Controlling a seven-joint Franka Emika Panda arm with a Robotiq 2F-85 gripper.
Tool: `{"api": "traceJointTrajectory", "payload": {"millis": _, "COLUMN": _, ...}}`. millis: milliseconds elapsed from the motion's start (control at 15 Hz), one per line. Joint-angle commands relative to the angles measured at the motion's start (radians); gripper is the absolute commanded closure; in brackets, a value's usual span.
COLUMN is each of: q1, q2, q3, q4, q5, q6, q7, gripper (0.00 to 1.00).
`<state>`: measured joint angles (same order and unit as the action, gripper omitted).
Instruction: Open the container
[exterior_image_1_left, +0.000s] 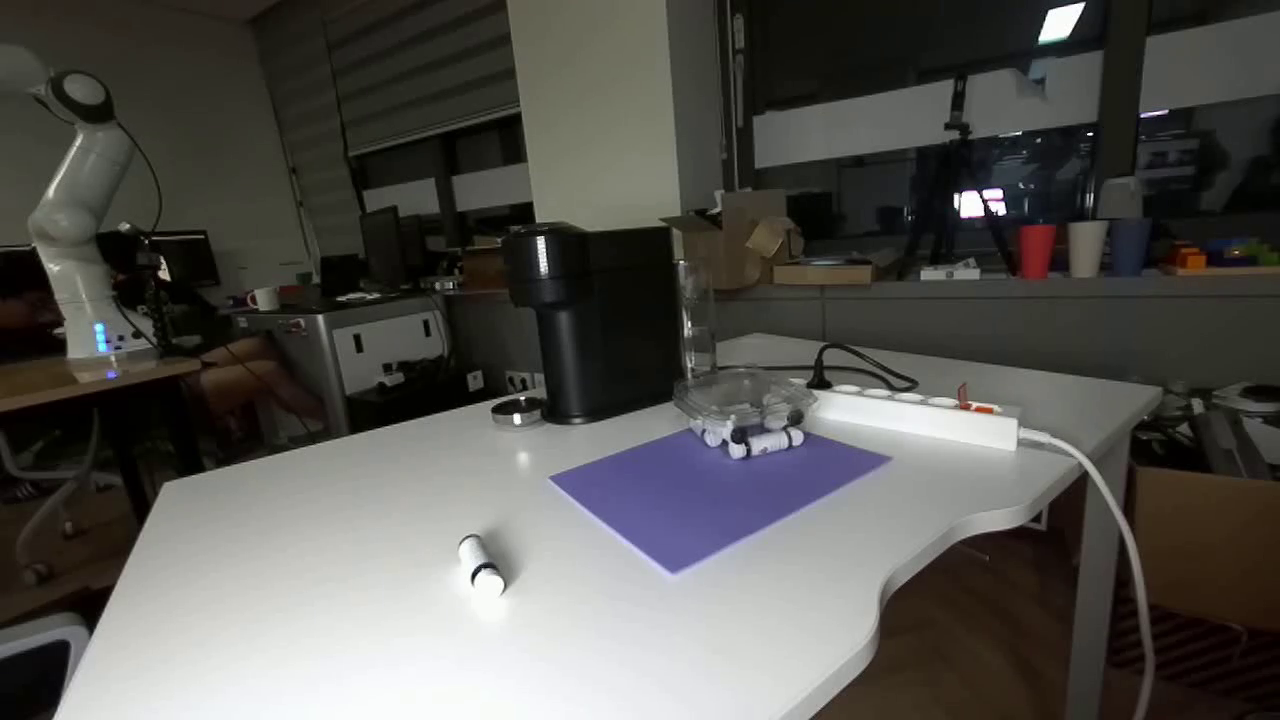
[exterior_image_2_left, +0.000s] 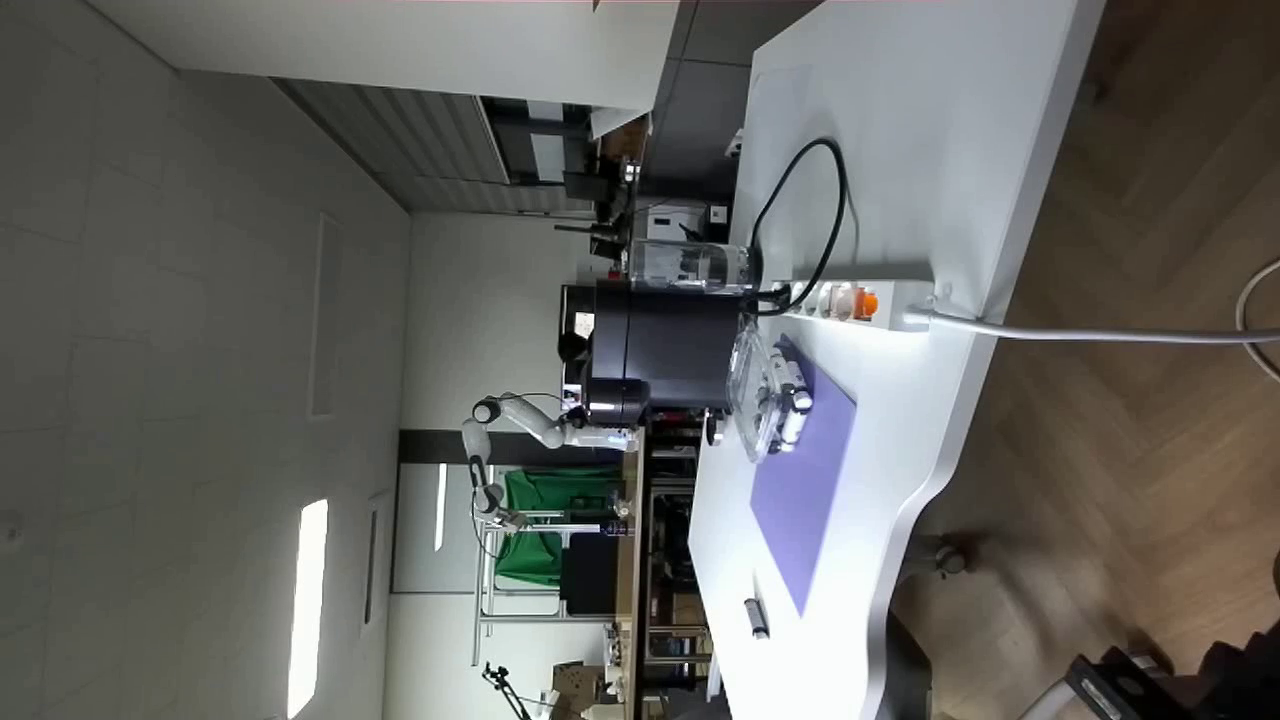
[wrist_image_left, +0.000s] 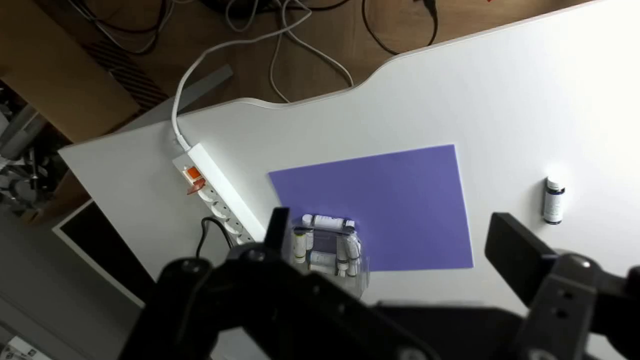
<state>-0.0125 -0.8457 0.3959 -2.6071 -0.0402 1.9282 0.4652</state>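
Note:
The clear plastic container (exterior_image_1_left: 735, 395) sits with several small white bottles under or in it, at the far end of a purple sheet (exterior_image_1_left: 650, 510). It also shows in an exterior view (exterior_image_2_left: 748, 390) and in the wrist view (wrist_image_left: 361, 274), partly hidden there by my left-hand finger. One bottle (wrist_image_left: 327, 222) lies along the container's edge. Whether its lid is shut cannot be told. My gripper (wrist_image_left: 392, 227) is open and empty, well above the table, with the container beneath the left-hand finger. The gripper does not show in either exterior view.
A single white bottle (exterior_image_1_left: 481, 568) lies apart on the white table. A black coffee machine (exterior_image_1_left: 620, 320) with a clear cylinder (exterior_image_1_left: 697, 310) stands behind the container. A white power strip (wrist_image_left: 220, 195) with its cables lies beside it. A round dish (exterior_image_1_left: 518, 412) stands near the machine.

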Motion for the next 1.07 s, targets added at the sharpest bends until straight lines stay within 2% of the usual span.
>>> {"api": "traceJointTrajectory", "payload": {"millis": 0, "q1": 0.013, "q2": 0.022, "q3": -0.027, "q4": -0.001, "q5": -0.029, "q6": 0.028, "q7": -0.001, "gripper": 0.00}}
{"api": "traceJointTrajectory", "payload": {"millis": 133, "q1": -0.006, "q2": 0.087, "q3": -0.067, "q4": 0.005, "q5": -0.063, "q6": 0.103, "q7": -0.072, "gripper": 0.00}}
{"api": "traceJointTrajectory", "payload": {"millis": 333, "q1": -0.004, "q2": 0.222, "q3": -0.174, "q4": 0.016, "q5": -0.099, "q6": 0.271, "q7": -0.249, "gripper": 0.00}}
{"api": "traceJointTrajectory", "payload": {"millis": 467, "q1": 0.005, "q2": 0.338, "q3": -0.259, "q4": 0.043, "q5": -0.093, "q6": 0.375, "q7": -0.385, "gripper": 0.00}}
{"api": "traceJointTrajectory", "payload": {"millis": 667, "q1": 0.026, "q2": 0.530, "q3": -0.376, "q4": 0.122, "q5": -0.052, "q6": 0.464, "q7": -0.597, "gripper": 0.00}}
{"api": "traceJointTrajectory", "payload": {"millis": 867, "q1": 0.068, "q2": 0.688, "q3": -0.473, "q4": 0.255, "q5": 0.067, "q6": 0.421, "q7": -0.863, "gripper": 0.00}}
{"api": "traceJointTrajectory", "payload": {"millis": 1000, "q1": 0.053, "q2": 0.779, "q3": -0.498, "q4": 0.371, "q5": 0.138, "q6": 0.348, "q7": -0.969, "gripper": 0.00}}
